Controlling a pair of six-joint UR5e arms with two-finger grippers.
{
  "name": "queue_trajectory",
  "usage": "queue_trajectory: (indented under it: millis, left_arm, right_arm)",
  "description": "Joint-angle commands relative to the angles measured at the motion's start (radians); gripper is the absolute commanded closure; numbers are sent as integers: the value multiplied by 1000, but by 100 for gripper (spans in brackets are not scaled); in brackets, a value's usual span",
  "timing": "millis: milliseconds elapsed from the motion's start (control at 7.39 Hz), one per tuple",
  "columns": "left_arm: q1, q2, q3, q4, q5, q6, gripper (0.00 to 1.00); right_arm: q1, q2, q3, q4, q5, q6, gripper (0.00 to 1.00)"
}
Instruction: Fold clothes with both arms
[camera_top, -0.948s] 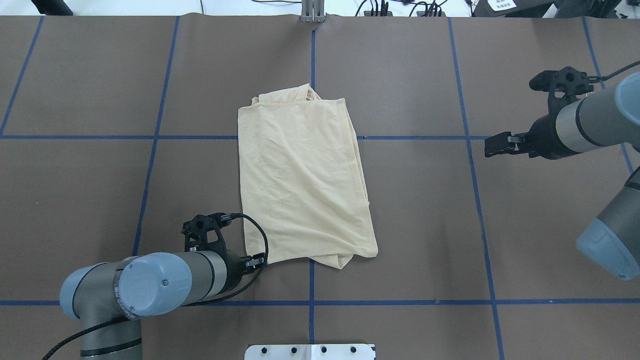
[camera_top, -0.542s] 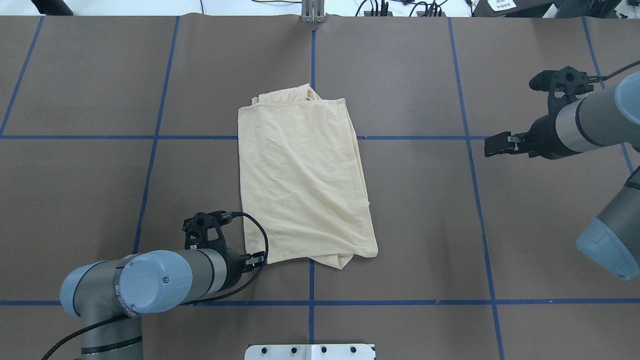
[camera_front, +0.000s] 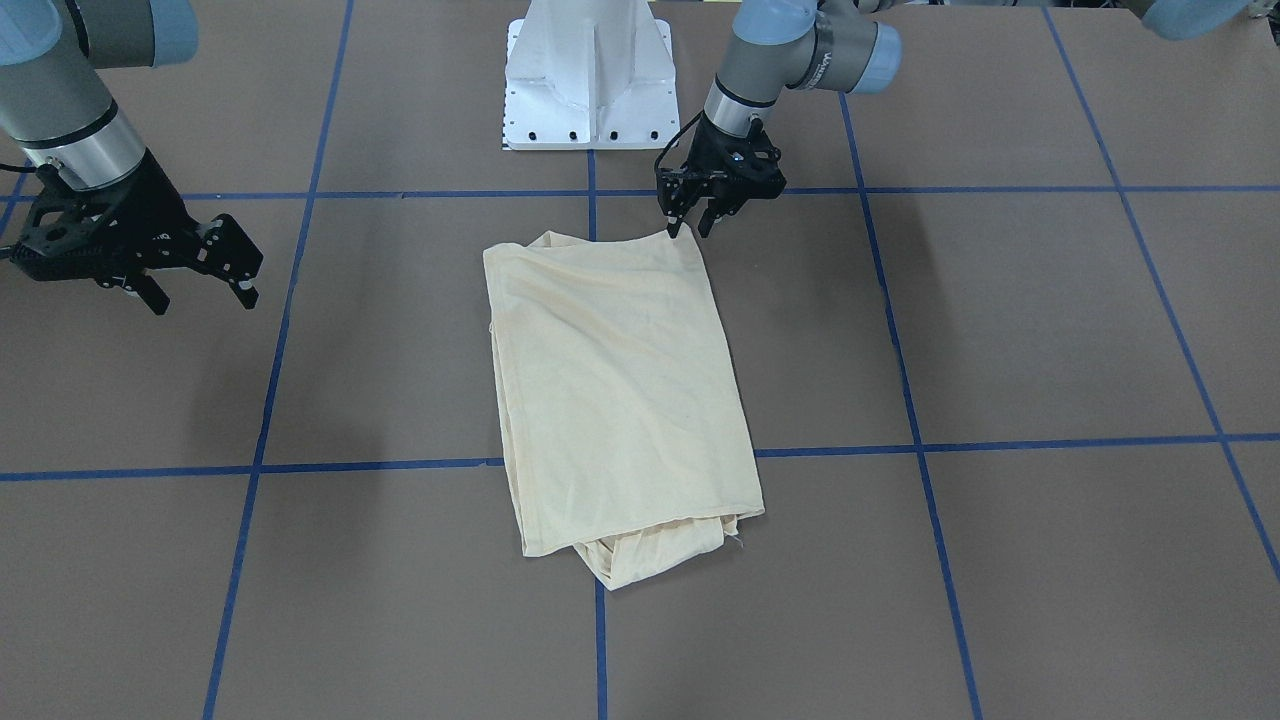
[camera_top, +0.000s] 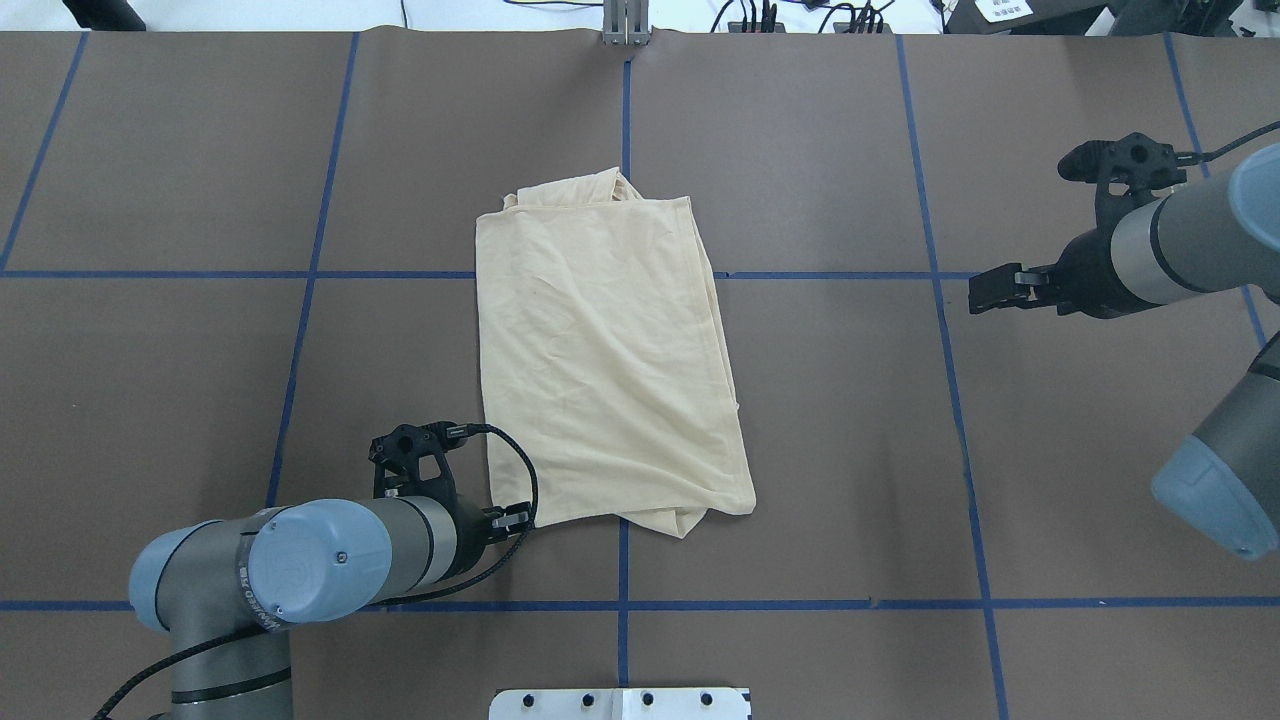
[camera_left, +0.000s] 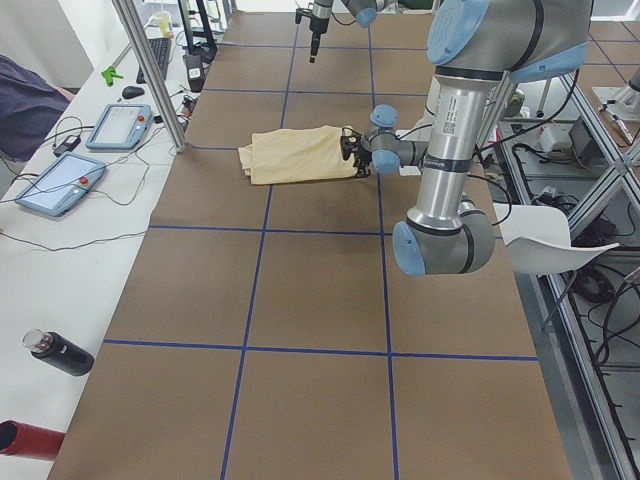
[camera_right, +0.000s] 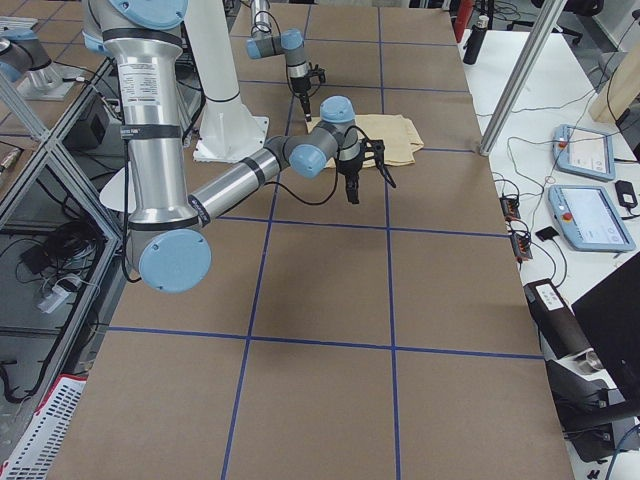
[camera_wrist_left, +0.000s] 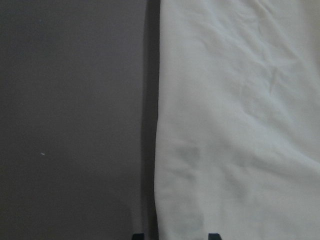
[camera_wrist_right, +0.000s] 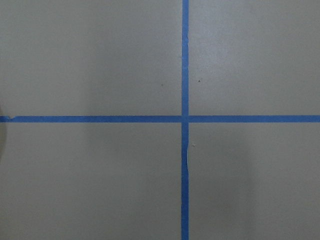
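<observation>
Left gripper (camera_front: 689, 228) at corner, shirt (camera_front: 620, 390) cream, folded

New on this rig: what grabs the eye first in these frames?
A folded cream shirt lies flat in the middle of the table. The left gripper sits low at the shirt's corner nearest the robot, jaws open across the cloth edge. The right gripper hangs well off to the side, over table only, jaws open too.
</observation>
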Motion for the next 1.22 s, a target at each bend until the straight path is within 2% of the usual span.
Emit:
queue_trajectory:
  millis: [0, 135, 271, 406, 677, 812, 948, 1083]
  left_arm:
    - [1, -26, 29, 1, 0, 0, 51]
    - [-1, -30, 29, 1, 0, -1, 67]
    - [-4, -30, 28, 1, 1, -2, 91]
    - [-10, -29, 23, 1, 0, 0, 100]
    - [-27, -29, 16, 2, -3, 0, 100]
    - [-27, -29, 16, 2, -3, 0, 100]
    - [-28, -29, 16, 2, -3, -1, 100]
    - [-30, -29, 8, 2, -3, -2, 100]
  right_arm:
    - [0, 0, 1, 0, 0, 0, 0]
    - [0, 0, 2, 0, 0, 0, 0]
    - [0, 0, 4, 0, 0, 0, 0]
    - [0, 0, 4, 0, 0, 0, 0]
    - [-6, 35, 4, 0, -6, 76, 0]
    - [-68, 79, 5, -3, -61, 238, 1]
    - [-192, 131, 4, -9, -194, 412, 4]
    - [-304, 191, -11, -23, -281, 568, 4]
